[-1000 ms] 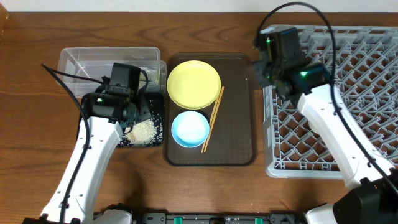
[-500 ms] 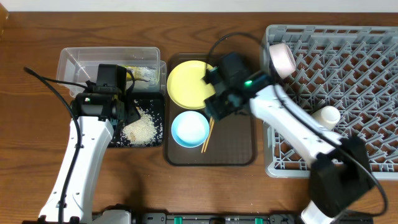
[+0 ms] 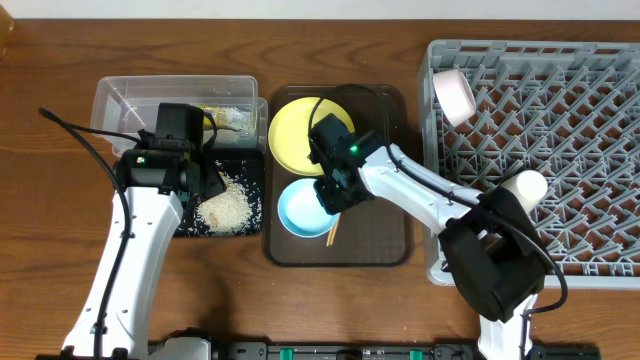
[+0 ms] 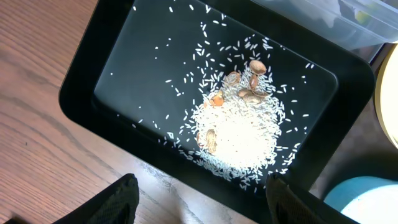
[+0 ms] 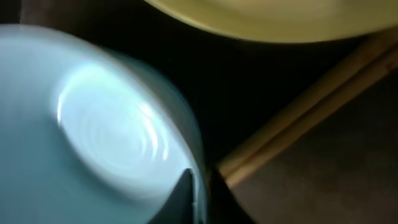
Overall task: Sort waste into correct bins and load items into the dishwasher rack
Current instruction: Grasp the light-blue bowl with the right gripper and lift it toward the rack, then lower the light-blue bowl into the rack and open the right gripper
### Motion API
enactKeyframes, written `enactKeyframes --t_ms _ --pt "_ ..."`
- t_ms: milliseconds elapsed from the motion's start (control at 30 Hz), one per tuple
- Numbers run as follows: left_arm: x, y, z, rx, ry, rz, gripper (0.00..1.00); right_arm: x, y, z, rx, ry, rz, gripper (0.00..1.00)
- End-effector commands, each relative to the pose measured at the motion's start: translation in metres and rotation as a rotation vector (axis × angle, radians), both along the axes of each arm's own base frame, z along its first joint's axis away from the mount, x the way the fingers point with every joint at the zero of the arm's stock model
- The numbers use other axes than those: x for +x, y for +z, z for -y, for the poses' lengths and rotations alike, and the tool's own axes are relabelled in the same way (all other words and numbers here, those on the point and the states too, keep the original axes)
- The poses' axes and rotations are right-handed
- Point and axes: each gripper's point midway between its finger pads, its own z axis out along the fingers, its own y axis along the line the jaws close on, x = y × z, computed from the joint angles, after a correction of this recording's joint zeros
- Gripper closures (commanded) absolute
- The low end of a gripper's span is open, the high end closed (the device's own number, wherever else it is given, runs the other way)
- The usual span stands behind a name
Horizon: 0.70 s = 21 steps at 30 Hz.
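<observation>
Right hand [image 5: 200,186] hemmed in on brown tray [image 3: 385,225]: chopsticks [image 5: 298,118] just beside its right finger, yellow plate [image 5: 267,18] rim close ahead, light blue bowl [image 5: 93,124] filling its left. Left hand [image 4: 202,199] above black tray [image 4: 143,68]: rice heap [image 4: 239,134] directly ahead, clear tub [image 4: 336,18] wall beyond; bare surface [image 4: 37,143] free to its left, open tray floor ahead-left.

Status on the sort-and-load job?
Done: white bowl and small white cup in the grey lattice rack; rice scraps in the black tray. In hand: right claw pinches the light blue bowl by its rim. To do: round yellow plate, wooden chopsticks on the brown tray.
</observation>
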Motion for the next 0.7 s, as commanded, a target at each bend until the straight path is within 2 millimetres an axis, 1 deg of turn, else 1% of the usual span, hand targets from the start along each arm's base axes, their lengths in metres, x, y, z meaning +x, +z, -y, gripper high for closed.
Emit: enactKeyframes --t_ms 0,33,100,200,233,267,300,367,500,567,667 --pt "-0.003 -0.001 -0.005 0.017 0.015 -0.002 0.32 0.011 0.008 0.006 -0.003 -0.045 0.030 0.99" --pt "-0.003 -0.001 -0.005 0.017 0.015 -0.002 0.32 0.016 0.014 0.009 0.001 -0.054 0.047 0.99" --pt "-0.003 -0.001 -0.005 0.017 0.015 -0.003 0.32 0.028 0.032 0.017 0.020 -0.061 0.094 0.99" --pt "-0.003 -0.001 -0.003 0.010 0.013 -0.003 0.32 0.051 0.071 0.035 0.045 -0.111 0.194 0.99" --pt "-0.003 -0.001 -0.002 0.003 0.011 -0.003 0.32 0.058 0.084 0.044 0.050 -0.130 0.231 0.99" --pt "-0.003 -0.001 -0.001 -0.003 0.009 -0.003 0.32 0.067 0.101 0.056 0.048 -0.161 0.282 0.99" --pt "-0.003 -0.001 -0.001 -0.005 0.009 -0.003 0.32 0.074 0.114 0.070 0.038 -0.193 0.327 0.99" --pt "-0.003 -0.001 -0.001 -0.004 0.009 -0.003 0.32 0.090 0.145 0.105 -0.004 -0.280 0.437 0.99" --pt "0.000 -0.001 -0.001 -0.005 0.009 0.008 0.32 0.114 0.201 0.185 -0.183 -0.389 0.674 0.99" --pt "0.001 0.000 -0.001 -0.005 0.009 0.014 0.32 0.124 0.224 0.222 -0.289 -0.420 0.771 0.99" --pt "0.003 0.000 -0.001 -0.006 0.009 0.022 0.32 0.138 0.246 0.264 -0.425 -0.437 0.867 0.99"
